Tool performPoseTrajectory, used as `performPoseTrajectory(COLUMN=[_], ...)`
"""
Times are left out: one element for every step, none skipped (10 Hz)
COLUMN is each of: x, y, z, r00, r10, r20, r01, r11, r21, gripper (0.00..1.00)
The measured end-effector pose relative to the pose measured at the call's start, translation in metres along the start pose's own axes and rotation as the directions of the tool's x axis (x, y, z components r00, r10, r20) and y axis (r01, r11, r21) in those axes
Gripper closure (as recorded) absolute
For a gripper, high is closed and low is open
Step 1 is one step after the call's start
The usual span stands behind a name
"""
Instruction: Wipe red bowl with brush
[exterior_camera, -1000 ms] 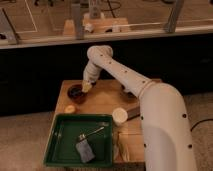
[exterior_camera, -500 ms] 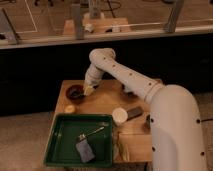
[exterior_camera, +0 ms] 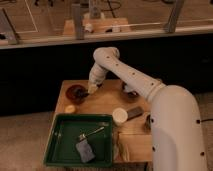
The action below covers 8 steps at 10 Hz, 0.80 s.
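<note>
The red bowl [exterior_camera: 76, 93] is a small dark red-brown bowl at the back left of the wooden table [exterior_camera: 102, 104]. My gripper [exterior_camera: 93, 87] hangs at the bowl's right rim, at the end of the white arm. A small pale cream-yellow brush [exterior_camera: 92, 89] shows at the gripper's tip, touching or just above the bowl's right edge.
A round yellow-orange lump [exterior_camera: 70, 108] lies in front of the bowl. A green tray [exterior_camera: 83, 140] at the front holds a thin metallic utensil [exterior_camera: 92, 132] and a grey block [exterior_camera: 85, 151]. A white cup [exterior_camera: 120, 116] stands mid-table. A dark bowl [exterior_camera: 131, 92] sits at the back right.
The arm's upper segments have shifted slightly to the right. The gripper has stayed by the red bowl's right rim, shifting only slightly.
</note>
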Motion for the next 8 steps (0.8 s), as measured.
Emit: performPoseTrajectory(x=[0.004,0.008,0.009,0.007,0.003,0.000,-0.005,-0.015], y=[-0.004,-0.008,-0.013,-0.016,-0.020,-0.023,-0.025,-0.026], z=[-0.003,-0.006,-0.006,-0.006,-0.006,-0.007,-0.006,-0.003], r00=[1.000,1.000,0.999,0.999,0.999,0.999,0.999,0.999], r10=[0.013,0.024,0.028,0.029,0.027,0.025,0.021,0.012], r20=[-0.002,-0.006,-0.018,-0.027,-0.033,-0.042,-0.049,-0.052], r01=[-0.013,-0.024,-0.027,-0.029,-0.026,-0.024,-0.019,-0.010], r11=[1.000,1.000,1.000,0.999,0.999,0.999,0.999,1.000], r21=[0.006,0.012,0.015,0.018,0.021,0.025,0.027,0.028], gripper=[1.00,1.00,1.00,1.00,1.00,1.00,1.00,1.00])
